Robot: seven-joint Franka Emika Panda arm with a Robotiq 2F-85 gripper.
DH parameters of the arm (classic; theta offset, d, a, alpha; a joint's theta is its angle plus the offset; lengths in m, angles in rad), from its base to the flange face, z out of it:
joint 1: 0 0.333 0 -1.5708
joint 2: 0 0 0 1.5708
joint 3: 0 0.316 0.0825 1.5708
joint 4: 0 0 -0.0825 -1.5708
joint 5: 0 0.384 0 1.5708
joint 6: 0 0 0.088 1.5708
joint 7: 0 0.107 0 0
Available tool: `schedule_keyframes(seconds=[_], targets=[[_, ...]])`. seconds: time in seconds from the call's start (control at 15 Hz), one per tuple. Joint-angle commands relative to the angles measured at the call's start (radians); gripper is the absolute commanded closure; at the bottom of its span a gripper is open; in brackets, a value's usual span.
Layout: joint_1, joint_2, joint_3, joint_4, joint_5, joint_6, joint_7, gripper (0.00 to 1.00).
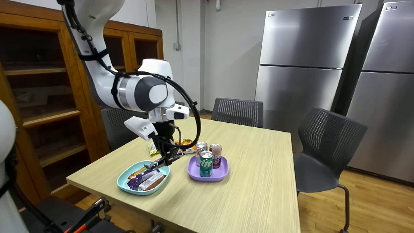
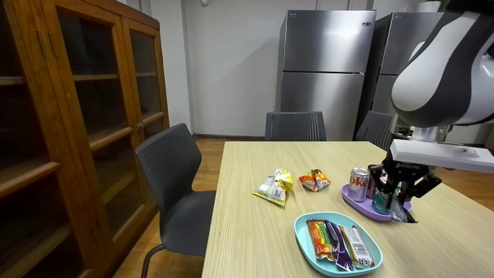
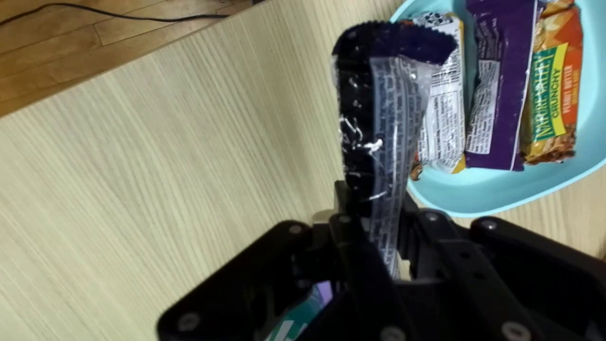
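The gripper [image 3: 374, 201] pinches a dark packet [image 3: 383, 113]; its jaws press against both sides, and the packet's free end projects beyond them. The packet is raised above the table [image 1: 255, 181].

In an exterior view, the blue tray [image 1: 123, 181] rests close to the table's near edge, toward the near-left corner. It carries, side by side, a white bar [image 3: 447, 113], a purple bar [image 3: 502, 94] and an orange bar [image 3: 551, 102]. In the wrist view, the packet overlaps part of the white bar.

The purple tray [image 1: 194, 173] is located beside the blue tray, farther from that corner. Three cans stand upright on it: a green can [image 1: 206, 165] toward the near rim, with a silver can [image 1: 200, 149] and a dark-red can [image 1: 218, 161] behind.

In an exterior view, a yellow bag [image 2: 276, 187] and an orange bag [image 2: 314, 180] lie beyond the blue tray; the yellow bag is nearer the table's left edge.
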Motion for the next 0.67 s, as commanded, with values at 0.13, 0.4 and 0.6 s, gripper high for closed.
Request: schedule_keyframes(seconds=[0.13,0.4,0.6], targets=[[0.055,-0.011,0.062,0.002,-0.062,-0.041,0.021,0.95],[0.103,0.022,0.087,0.021,-0.105,-0.05,0.042,0.95],[0.142,0.063,0.095,0.044,-0.128,-0.056,0.057,0.95]])
